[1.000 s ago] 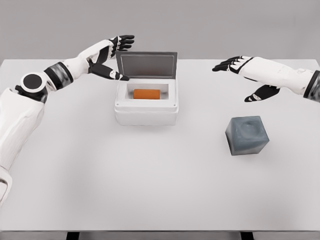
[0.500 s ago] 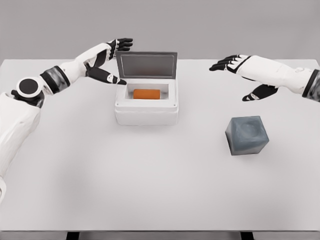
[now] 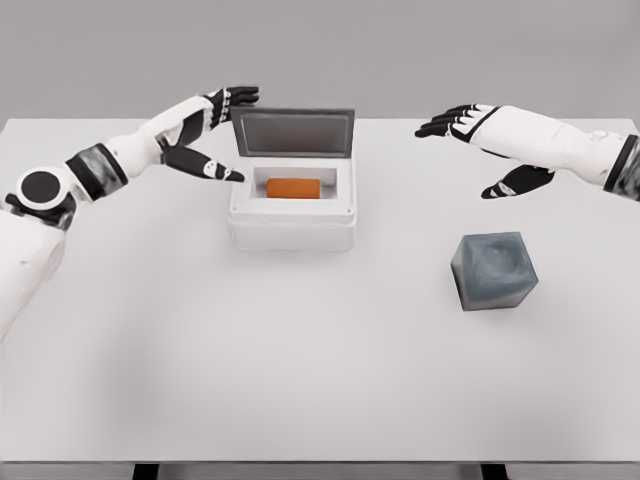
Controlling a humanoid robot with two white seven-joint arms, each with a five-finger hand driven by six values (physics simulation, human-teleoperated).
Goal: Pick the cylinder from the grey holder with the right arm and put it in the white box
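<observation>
At the upper right of the head view we see the right hand point(image 3: 478, 140) held above the table point(image 3: 300, 380), its dark fingers point(image 3: 440, 128) spread and relaxed and its thumb hanging apart below them, with nothing in its grasp. Below it and slightly nearer to us, well apart from the hand, the grey holder point(image 3: 493, 271) stands on the tabletop as a cube-like block with a shallow hollow in its upper face. Across the table to the left we find the white box point(image 3: 292, 212), its grey lid point(image 3: 293, 133) raised upright at the back edge. We locate the orange cylinder point(image 3: 293, 188) lying on its side inside this box. At the box's left rear corner the left hand point(image 3: 205, 135) hovers with its fingers extended and parted, near the lid's left edge, and we see nothing held in it.
</observation>
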